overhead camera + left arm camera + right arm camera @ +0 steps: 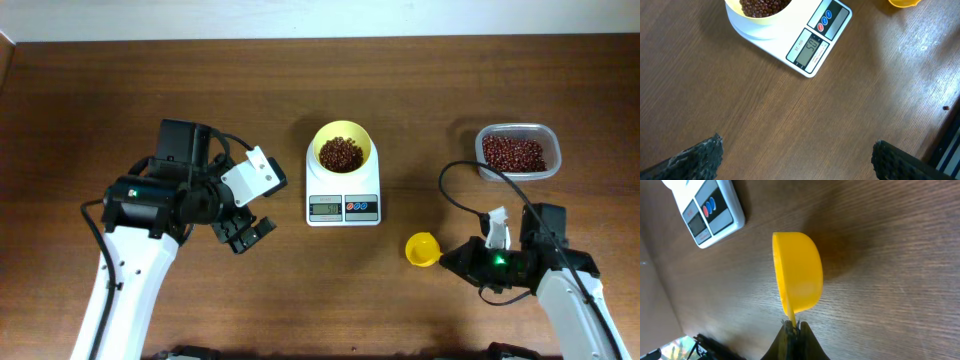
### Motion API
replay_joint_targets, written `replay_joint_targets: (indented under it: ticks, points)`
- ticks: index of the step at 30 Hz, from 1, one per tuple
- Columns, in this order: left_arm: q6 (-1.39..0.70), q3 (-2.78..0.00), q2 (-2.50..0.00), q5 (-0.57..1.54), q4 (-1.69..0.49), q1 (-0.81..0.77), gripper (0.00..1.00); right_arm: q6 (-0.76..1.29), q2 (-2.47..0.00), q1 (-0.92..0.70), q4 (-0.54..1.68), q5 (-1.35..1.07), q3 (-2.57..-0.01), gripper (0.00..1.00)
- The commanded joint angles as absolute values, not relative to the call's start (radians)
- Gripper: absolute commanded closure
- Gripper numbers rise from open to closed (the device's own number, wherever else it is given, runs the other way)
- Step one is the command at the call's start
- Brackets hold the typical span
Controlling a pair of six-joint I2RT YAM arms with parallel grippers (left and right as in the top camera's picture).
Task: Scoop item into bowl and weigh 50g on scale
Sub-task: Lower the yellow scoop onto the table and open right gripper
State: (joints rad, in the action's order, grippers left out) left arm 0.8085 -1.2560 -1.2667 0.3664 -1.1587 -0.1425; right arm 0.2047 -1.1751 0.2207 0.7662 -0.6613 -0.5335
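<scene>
Scale display [810,49] reading 50, bowl [760,21] of beans [762,6]

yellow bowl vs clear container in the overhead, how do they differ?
Shape: the bowl is round; the clear container is rectangular with rounded corners.
Look: the bowl is opaque pale yellow; the container is see-through.
Placement: the bowl sits on the scale at mid-table; the container sits directly on the table, toward the right of the overhead view.
Shared: both hold red-brown beans.

Bowl [757,21] & scoop [902,2] cut off at top edge, L wrist; scale [343,207] readout too small overhead.
</scene>
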Motion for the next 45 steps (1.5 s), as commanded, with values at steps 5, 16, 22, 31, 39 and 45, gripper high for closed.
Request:
replay_joint_targets:
  ticks: [5, 16, 22, 31, 39, 45]
  points:
    - [0.825, -1.274, -1.257, 0.370, -1.158, -0.142, 0.01, 0.199, -1.181, 0.216, 0.796, -0.500, -0.482, 0.82]
    - [0.825, -1.274, -1.257, 0.370, -1.158, -0.142, 0.01, 0.210, -1.177, 0.216, 0.882, -0.615, -0.585, 0.01]
    - [0.825, -1.274, -1.257, 0.370, -1.158, -0.142, 0.01, 0.168, -1.158, 0.216, 0.870, -0.809, -0.848, 0.01]
    - [0.825, -1.274, -1.257, 0.370, -1.158, -0.142, 0.01, -0.150, -0.870, 0.216, 0.743, -0.924, -0.848, 0.01]
    - [0.825, -1.274, -1.257, 0.370, -1.158, -0.142, 0.01, -0.210, -0.532, 0.160, 0.829, -0.909, -0.781, 0.01]
    - [0.825, -1.274, -1.257, 0.370, -1.158, -0.142, 0.01, -0.118, -0.358, 0.057, 0.594, -0.837, -0.583, 0.01]
